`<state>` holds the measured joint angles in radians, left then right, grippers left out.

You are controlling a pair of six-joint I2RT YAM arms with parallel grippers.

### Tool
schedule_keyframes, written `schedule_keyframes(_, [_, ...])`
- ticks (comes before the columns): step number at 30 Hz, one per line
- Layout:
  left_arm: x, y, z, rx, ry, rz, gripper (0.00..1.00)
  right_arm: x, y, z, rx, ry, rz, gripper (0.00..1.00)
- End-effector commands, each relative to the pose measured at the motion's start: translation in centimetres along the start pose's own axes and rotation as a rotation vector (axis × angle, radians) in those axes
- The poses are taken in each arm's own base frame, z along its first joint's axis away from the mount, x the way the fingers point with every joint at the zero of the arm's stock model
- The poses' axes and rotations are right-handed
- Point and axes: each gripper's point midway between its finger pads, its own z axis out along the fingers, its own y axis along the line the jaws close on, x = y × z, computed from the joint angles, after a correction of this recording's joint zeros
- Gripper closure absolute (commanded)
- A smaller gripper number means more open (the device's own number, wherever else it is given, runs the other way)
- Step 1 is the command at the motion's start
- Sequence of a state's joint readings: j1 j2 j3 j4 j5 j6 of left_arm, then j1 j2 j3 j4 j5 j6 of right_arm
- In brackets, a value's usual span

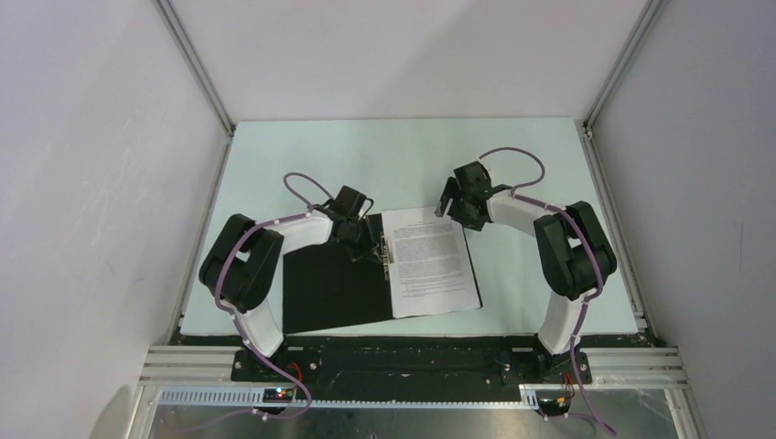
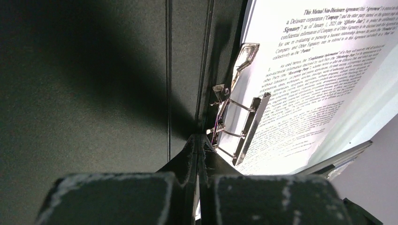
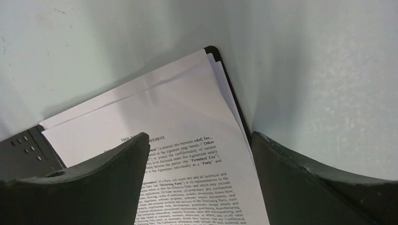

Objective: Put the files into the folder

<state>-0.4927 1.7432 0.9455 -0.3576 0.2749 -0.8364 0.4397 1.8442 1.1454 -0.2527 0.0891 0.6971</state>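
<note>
The folder (image 1: 325, 293) lies open on the table, black inside up, with its left cover bare. The files (image 1: 430, 261), two white printed sheets slightly offset, lie on its right cover. The metal clip (image 2: 234, 122) sits along the spine at the sheets' left edge, its lever raised. My left gripper (image 1: 371, 245) is shut, its tips (image 2: 199, 140) together and low at the spine just beside the clip. My right gripper (image 1: 448, 203) is open and empty, hovering above the sheets' far right corner (image 3: 187, 117). The folder's corner (image 3: 213, 50) shows past the sheets there.
The pale green table (image 1: 512, 165) is ringed by white walls with aluminium frame posts at the back corners. The folder's near edge lies close to the table's front edge, between the two arm bases.
</note>
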Motion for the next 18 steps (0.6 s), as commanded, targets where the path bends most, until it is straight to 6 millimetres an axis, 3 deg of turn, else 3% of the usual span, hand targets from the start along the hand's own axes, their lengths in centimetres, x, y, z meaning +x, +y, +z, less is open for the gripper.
schedule_keyframes(1, [1.1,-0.1,1.6,-0.035,0.030,0.000,1.00,-0.8,-0.7,0.1,0.004,0.015,-0.012,0.15])
schedule_keyframes(11, [0.0,-1.9,0.8,0.009,-0.001,0.034,0.98,-3.3,-3.0,-1.5,0.026,-0.010,0.001,0.09])
schedule_keyframes(15, [-1.3,-3.3,-1.3,0.056,-0.057,0.056,0.93,-5.0,-4.1,-3.6,0.042,-0.048,0.005,0.08])
schedule_keyframes(18, [-1.9,-2.8,-2.4,0.060,-0.081,0.041,0.92,-5.6,-3.9,-6.1,0.042,-0.076,-0.018,0.10])
